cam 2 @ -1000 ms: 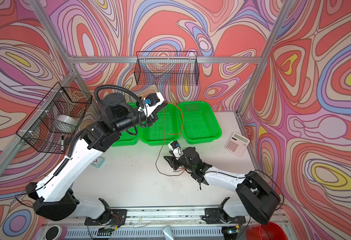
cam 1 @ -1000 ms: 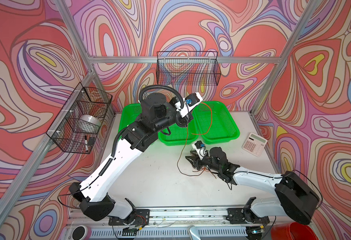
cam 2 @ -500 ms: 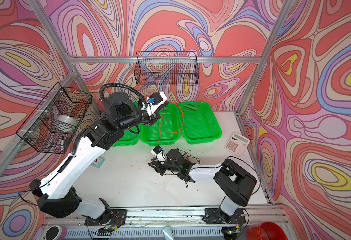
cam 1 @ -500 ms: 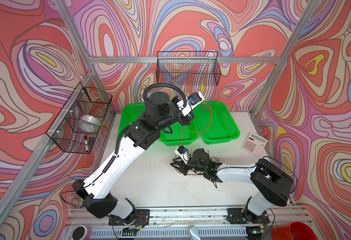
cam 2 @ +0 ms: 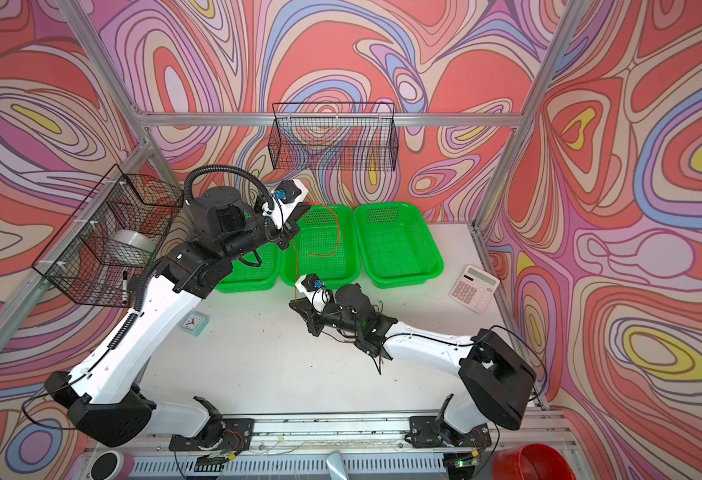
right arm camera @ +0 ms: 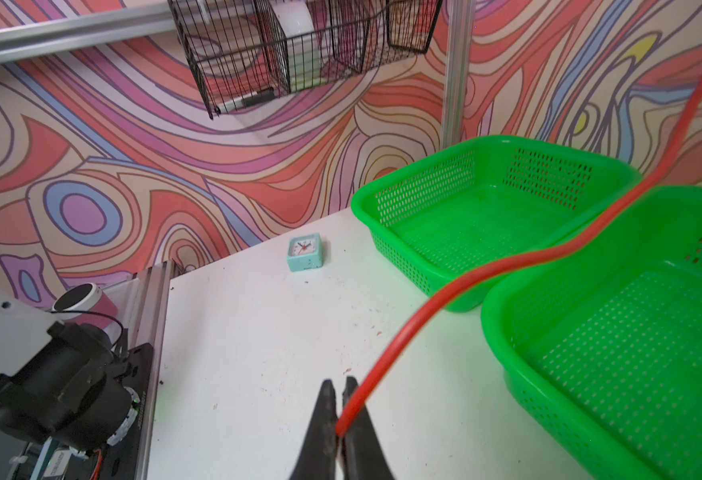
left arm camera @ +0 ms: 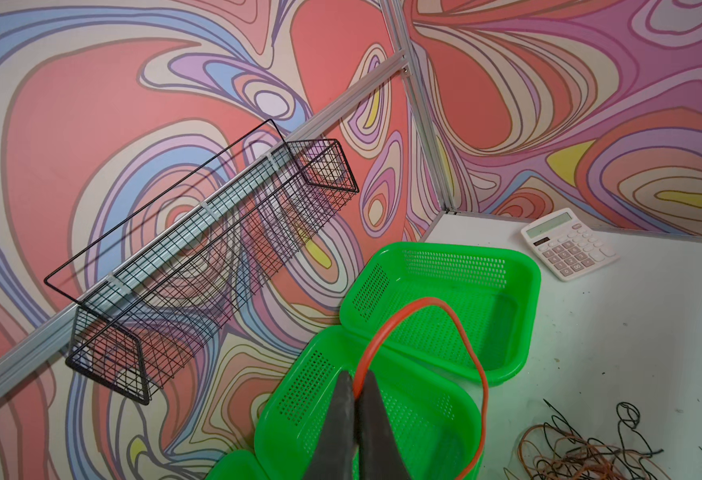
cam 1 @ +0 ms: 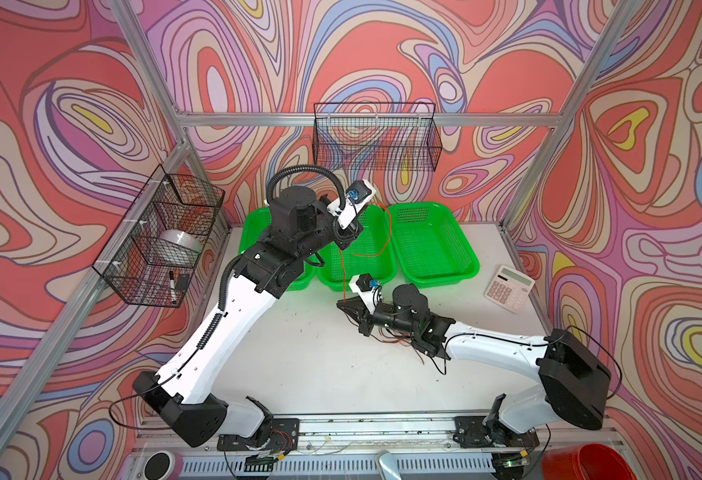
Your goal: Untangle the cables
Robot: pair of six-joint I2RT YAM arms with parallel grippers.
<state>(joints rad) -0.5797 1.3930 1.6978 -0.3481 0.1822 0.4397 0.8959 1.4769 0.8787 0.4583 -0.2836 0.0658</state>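
Left arm (cam 1: 232, 320) and right arm (cam 1: 490, 353) wear glossy white shells dotted with small dark screw holes, joined by boxy matte-black housings. A ribbed black conduit (cam 1: 299, 170) loops above the left arm. Left claw (left arm camera: 356, 378) and right claw (right arm camera: 338, 384) have dark tapered fingers.

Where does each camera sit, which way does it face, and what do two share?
Both top views: high at the front, looking down on the table; left arm and right arm show.
Left wrist: raised, facing the back wire basket and calculator; shut left tool shows.
Right wrist: low, facing the clock; shut right tool and left arm's base show.
Shared: both wrist views show the pinched orange cable and middle green basket.
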